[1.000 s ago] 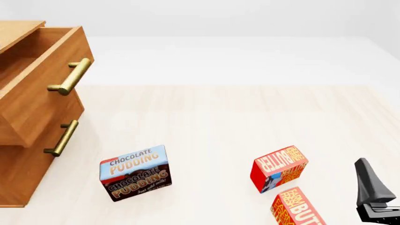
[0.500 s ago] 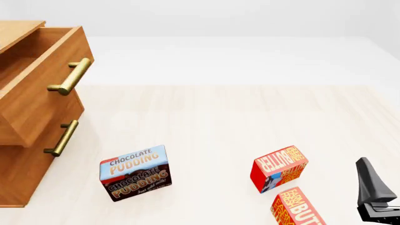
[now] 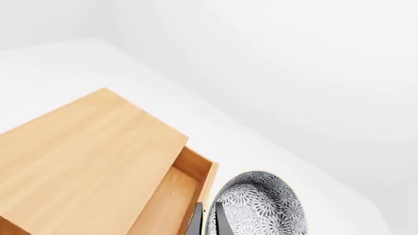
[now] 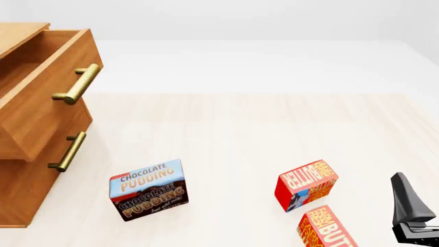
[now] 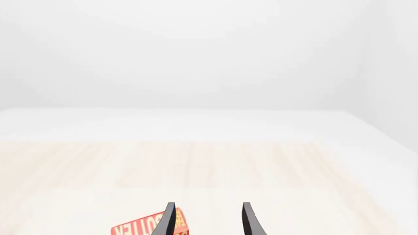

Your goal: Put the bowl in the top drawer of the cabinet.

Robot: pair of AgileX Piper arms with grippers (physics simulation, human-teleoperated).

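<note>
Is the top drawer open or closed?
Open: the top drawer juts out from the cabinet, past the lower drawer.

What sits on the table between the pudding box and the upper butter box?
Nothing: in the front view the stretch of pale table between the pudding box and the upper butter box is bare wood.

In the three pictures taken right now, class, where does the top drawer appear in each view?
Left wrist view: the top drawer stands open at lower centre, beside the bowl.
Front view: the drawer is pulled out at the upper left.
Right wrist view: not in it.
Shared landmark: the cabinet top.
</note>
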